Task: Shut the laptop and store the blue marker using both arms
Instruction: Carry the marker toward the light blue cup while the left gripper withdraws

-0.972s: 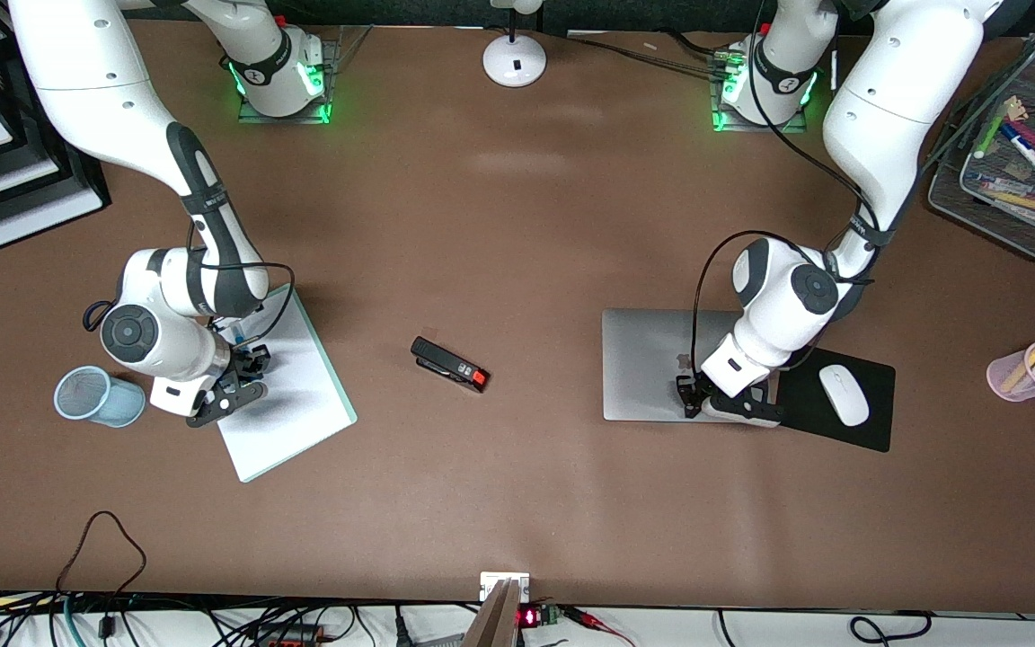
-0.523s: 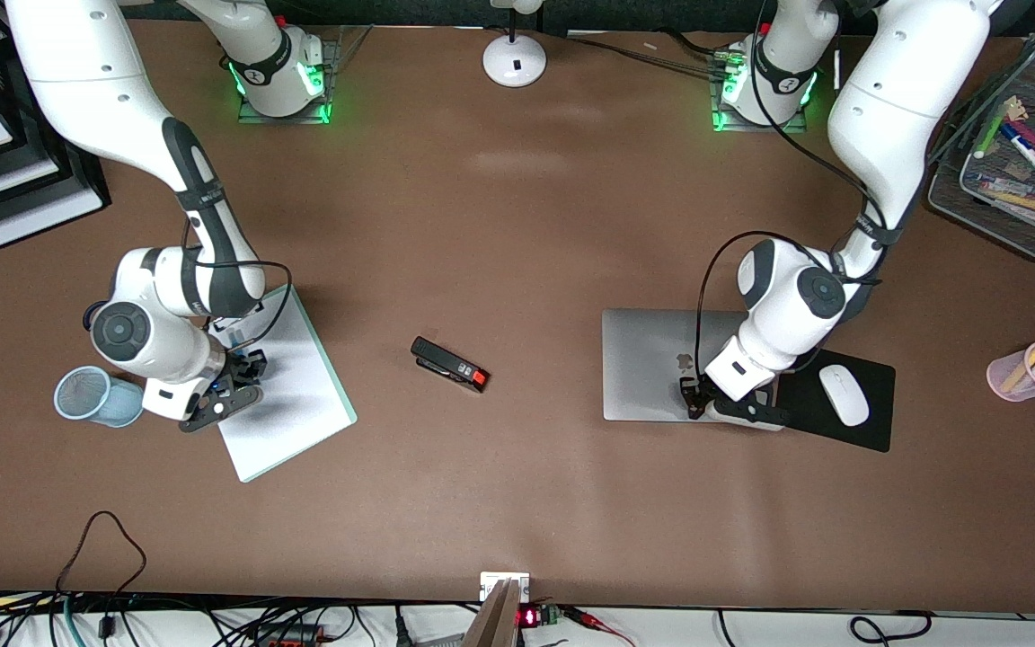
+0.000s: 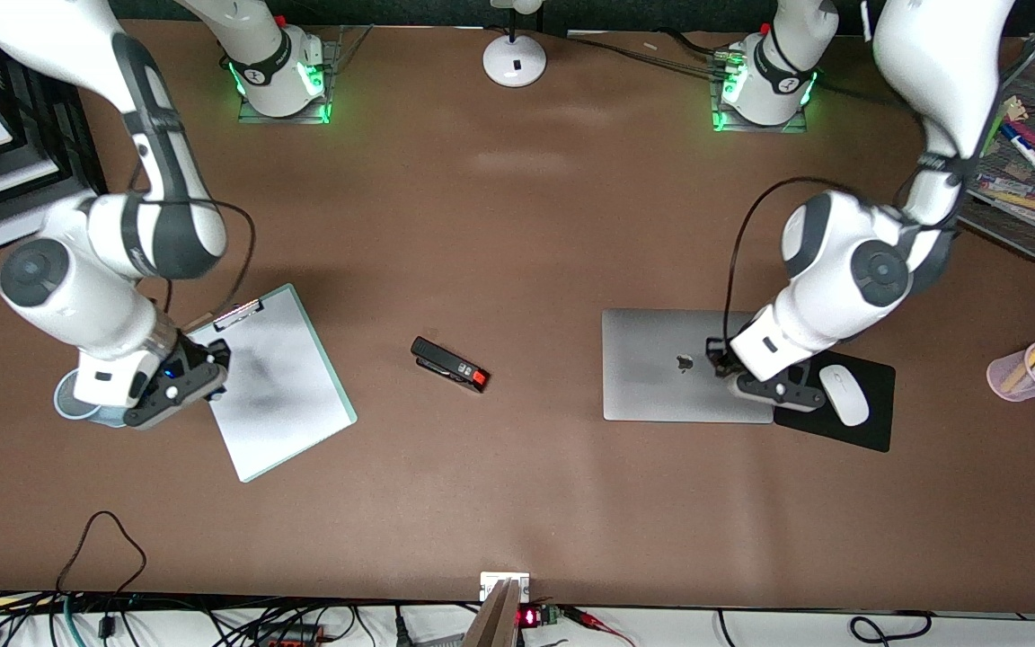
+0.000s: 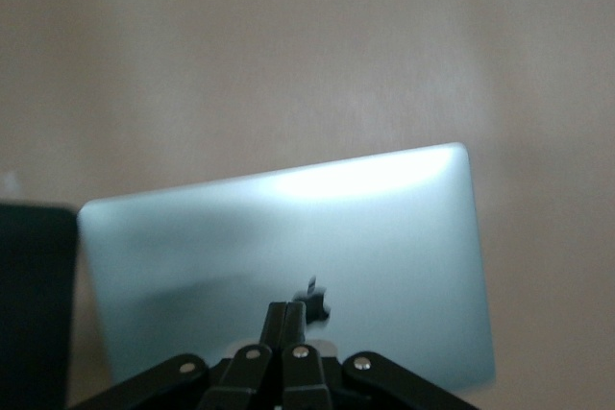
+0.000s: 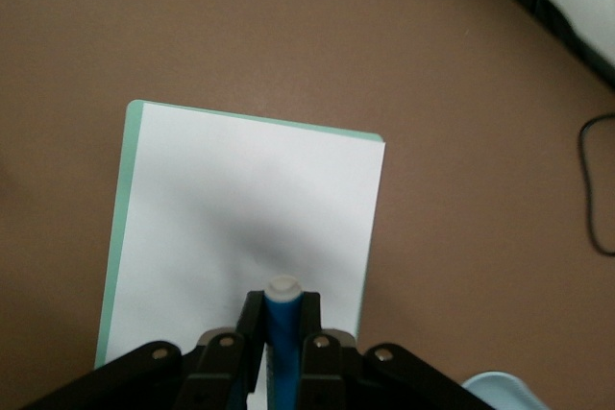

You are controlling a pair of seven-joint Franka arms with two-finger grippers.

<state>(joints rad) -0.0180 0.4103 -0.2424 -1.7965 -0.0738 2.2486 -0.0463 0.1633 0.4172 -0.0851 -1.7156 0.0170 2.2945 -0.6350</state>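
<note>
**— What is on the table (image 3: 517,261) in front of you?**

— The biggest thing is my own two arms. My right arm (image 3: 131,225) reaches out toward its end of the table, and my left arm (image 3: 886,243) bends down over the laptop (image 3: 661,368). The laptop lies flat with its lid down, the dark logo facing up, and one edge touching the black mouse pad (image 3: 859,422). A white mouse (image 3: 844,395) sits on that pad.

**— And your end effectors?**

— My left end effector (image 3: 722,367) hangs well above the laptop lid, beside the logo; its fingers (image 4: 288,328) are pressed together with nothing between them. My right end effector (image 3: 183,382) is clenched on the blue marker (image 5: 282,333), whose white tip pokes out between the fingers. It hangs over the edge of the clipboard (image 3: 275,386), right next to the light blue mesh cup (image 3: 77,409), which my wrist mostly covers.

**— Anything smaller?**

— A black stapler (image 3: 450,364) with a red end lies between the clipboard and the laptop. A pink cup of pens (image 3: 1034,368) stands toward my left arm's end of the table, and a wire tray of markers (image 3: 1012,162) stands farther from the front camera than that cup.
</note>
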